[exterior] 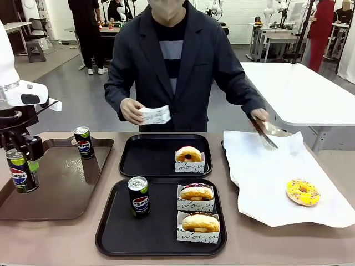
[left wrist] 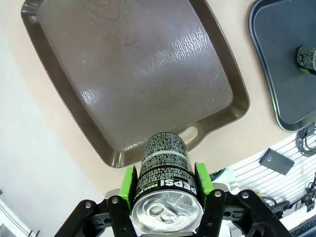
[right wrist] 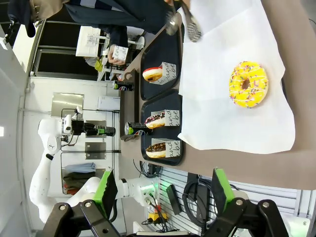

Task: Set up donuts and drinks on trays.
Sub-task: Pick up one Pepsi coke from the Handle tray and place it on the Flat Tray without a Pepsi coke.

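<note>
Indoors, beige table (exterior: 55,238), grey floor (exterior: 72,94), white tables (exterior: 299,88)

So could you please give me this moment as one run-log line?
left end effector: shut on Pepsi can above brown tray | right end effector: open | near black tray: one can, two donuts

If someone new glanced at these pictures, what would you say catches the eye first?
Probably the left gripper, jaws clamped on a Pepsi can above the brown tray. Next, the yellow sprinkled donut lying alone on the white paper, and the person's hand holding a paper sleeve over the far black tray.
</note>
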{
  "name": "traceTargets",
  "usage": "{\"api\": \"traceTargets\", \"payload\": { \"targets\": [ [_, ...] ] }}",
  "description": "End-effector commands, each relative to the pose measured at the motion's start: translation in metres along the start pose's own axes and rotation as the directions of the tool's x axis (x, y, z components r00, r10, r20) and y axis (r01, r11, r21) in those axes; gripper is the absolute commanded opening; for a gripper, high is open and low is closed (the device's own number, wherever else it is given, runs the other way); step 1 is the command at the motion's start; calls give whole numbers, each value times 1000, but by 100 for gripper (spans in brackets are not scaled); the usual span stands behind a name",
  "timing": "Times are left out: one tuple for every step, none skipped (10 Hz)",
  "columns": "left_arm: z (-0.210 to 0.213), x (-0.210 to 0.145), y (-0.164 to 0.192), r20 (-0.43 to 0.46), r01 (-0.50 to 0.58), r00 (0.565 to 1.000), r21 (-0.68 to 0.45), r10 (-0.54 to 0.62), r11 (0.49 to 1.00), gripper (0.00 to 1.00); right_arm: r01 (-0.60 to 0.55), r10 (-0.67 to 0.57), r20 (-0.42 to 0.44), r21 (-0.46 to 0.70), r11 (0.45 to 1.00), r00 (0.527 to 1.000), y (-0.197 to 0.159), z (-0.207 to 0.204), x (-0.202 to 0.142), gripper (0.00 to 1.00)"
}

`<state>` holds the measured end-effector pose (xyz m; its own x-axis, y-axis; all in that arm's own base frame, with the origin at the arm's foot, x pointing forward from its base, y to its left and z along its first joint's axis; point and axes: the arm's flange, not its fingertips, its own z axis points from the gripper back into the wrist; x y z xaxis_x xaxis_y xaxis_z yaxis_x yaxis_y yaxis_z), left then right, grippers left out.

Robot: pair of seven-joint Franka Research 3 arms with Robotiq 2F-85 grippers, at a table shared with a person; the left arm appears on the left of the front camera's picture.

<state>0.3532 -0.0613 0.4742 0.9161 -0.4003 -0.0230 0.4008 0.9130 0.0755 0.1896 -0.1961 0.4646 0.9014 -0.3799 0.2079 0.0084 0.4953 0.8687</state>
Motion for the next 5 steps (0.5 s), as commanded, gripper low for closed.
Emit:
{"api": "traceTargets", "payload": {
  "targets": [
    [4, 2, 0, 5, 2, 1000, 5, -2, 1000, 58, -17, 17, 7, 19, 1000, 1000, 0, 0, 1, 100],
    [4, 2, 0, 5, 2, 1000, 5, -2, 1000, 58, -17, 17, 7, 19, 1000, 1000, 0, 0, 1, 100],
    [0, 0, 0, 0, 0, 1000, 0, 0, 1000, 58, -17, 17, 7, 19, 1000, 1000, 0, 0, 1, 100],
    [6, 5, -8, 22, 35, 999, -5, -35, 999, 58, -17, 17, 7, 19, 1000, 1000, 0, 0, 1, 100],
    [12, 15, -16, 16, 60, 998, -12, -59, 998, 58, -17, 17, 7, 19, 1000, 1000, 0, 0, 1, 100]
  ]
}}
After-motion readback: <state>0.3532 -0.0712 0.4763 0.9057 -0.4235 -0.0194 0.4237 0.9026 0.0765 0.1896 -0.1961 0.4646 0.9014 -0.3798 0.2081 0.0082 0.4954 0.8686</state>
